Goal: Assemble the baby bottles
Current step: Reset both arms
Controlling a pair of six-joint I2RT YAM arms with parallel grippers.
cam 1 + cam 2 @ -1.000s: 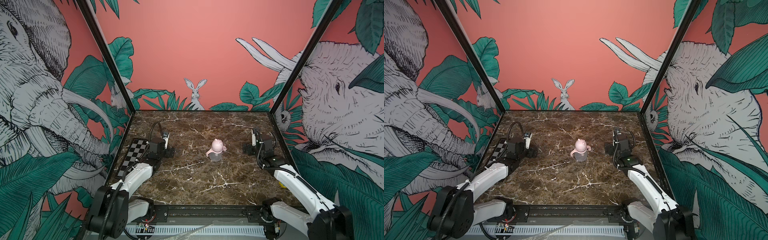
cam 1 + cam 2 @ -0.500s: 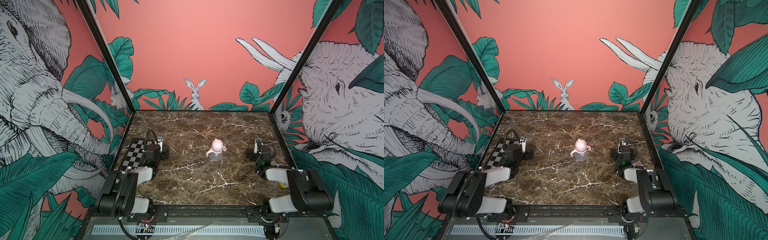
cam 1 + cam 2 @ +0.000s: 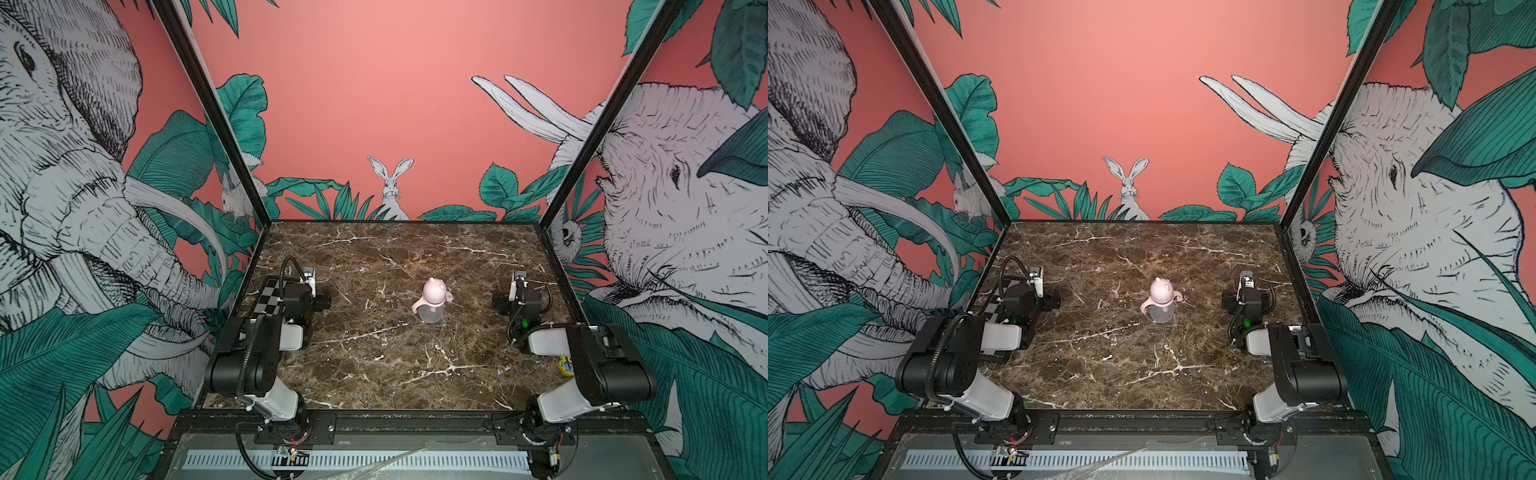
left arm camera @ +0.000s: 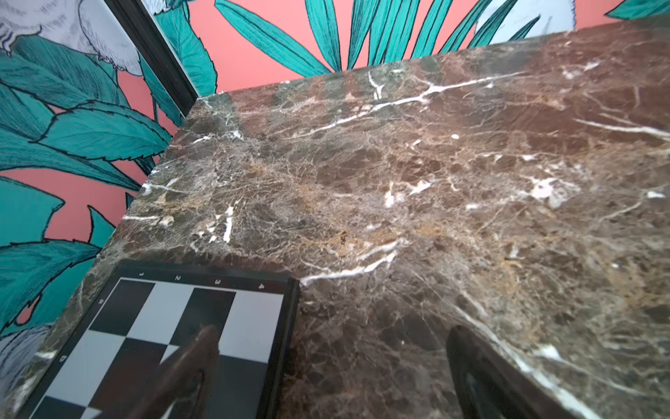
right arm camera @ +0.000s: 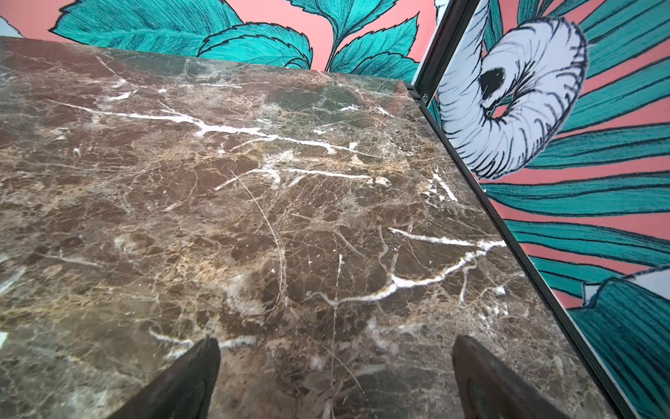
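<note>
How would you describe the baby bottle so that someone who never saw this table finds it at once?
Look at the brown marble table. Near its middle stands the baby bottle, upright and alone. Its clear body and pink eared cap set it apart from the flat black-and-white checkerboard.

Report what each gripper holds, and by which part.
Nothing is held. The left gripper and right gripper are open and empty; the baby bottle stands untouched between them.

The bottle (image 3: pixel 432 300) stands upright mid-table, fully assembled: clear body (image 3: pixel 1161 314), pink two-handled ring (image 3: pixel 433 303), pink eared cap (image 3: pixel 1161 289) on top.
</note>
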